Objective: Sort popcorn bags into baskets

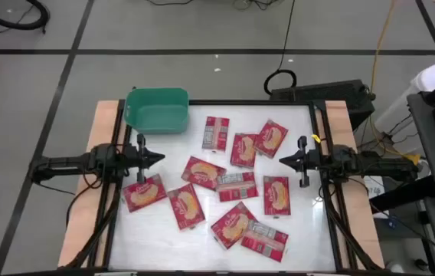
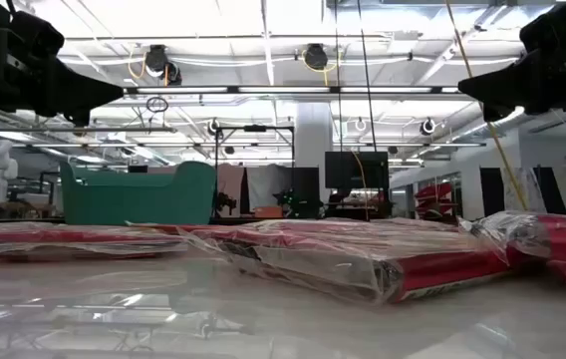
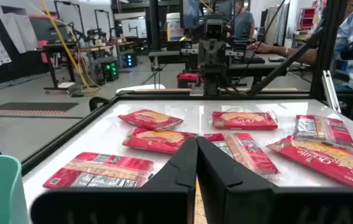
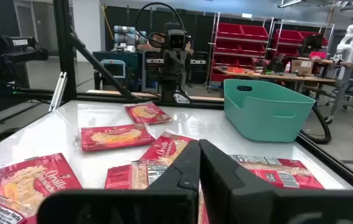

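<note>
Popcorn bags [image 1: 237,182] litter the table [image 1: 309,238] (teal basket [image 1: 157,110] empty).

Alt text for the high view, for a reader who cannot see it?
Ten red popcorn bags lie scattered on a white table, with an empty teal basket at its far left corner. The left gripper and right gripper wait shut at opposite edges.

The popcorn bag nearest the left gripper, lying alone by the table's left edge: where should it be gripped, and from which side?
That popcorn bag lies flat, picture side up, clear of its neighbours. Probably best: the left gripper descends from above and pinches across its narrower width near an edge, where the flat film can lift.
</note>
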